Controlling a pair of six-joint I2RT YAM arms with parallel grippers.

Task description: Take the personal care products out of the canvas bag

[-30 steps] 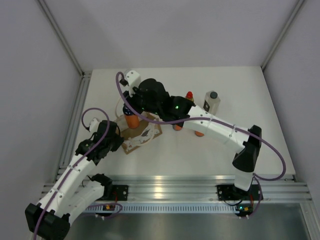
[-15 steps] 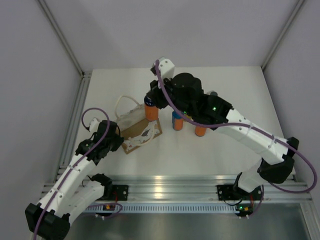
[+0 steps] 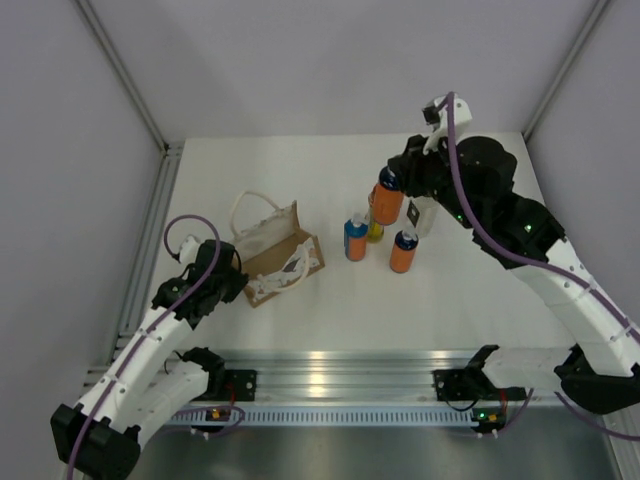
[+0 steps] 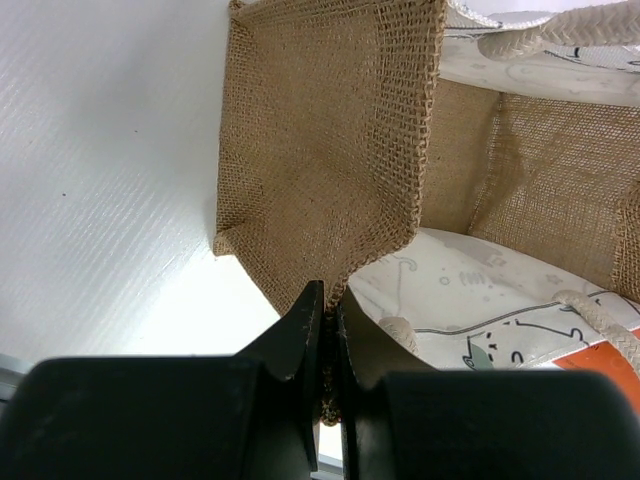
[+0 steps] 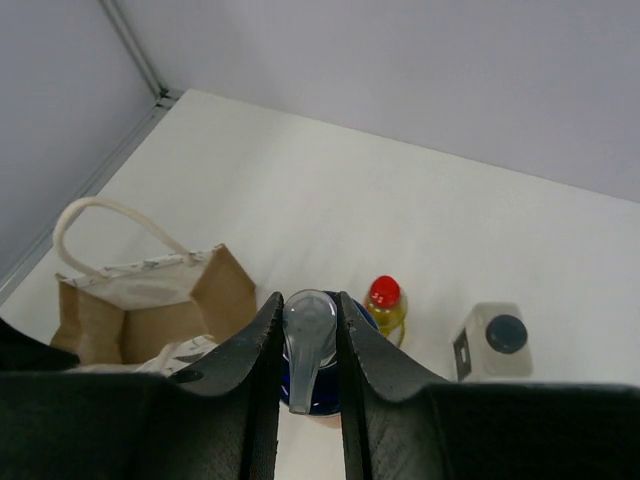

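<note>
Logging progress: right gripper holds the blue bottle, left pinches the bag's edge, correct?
No. The top view shows the right gripper holding an orange bottle; the blue bottle stands on the table. The left gripper does pinch the canvas bag.

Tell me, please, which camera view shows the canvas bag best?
Top external: nearly the whole bag shows there, handles and open mouth included. Left wrist is too close, giving only part of its burlap walls, with the left gripper shut on an edge. Right wrist catches just its upper part and one handle.
</note>
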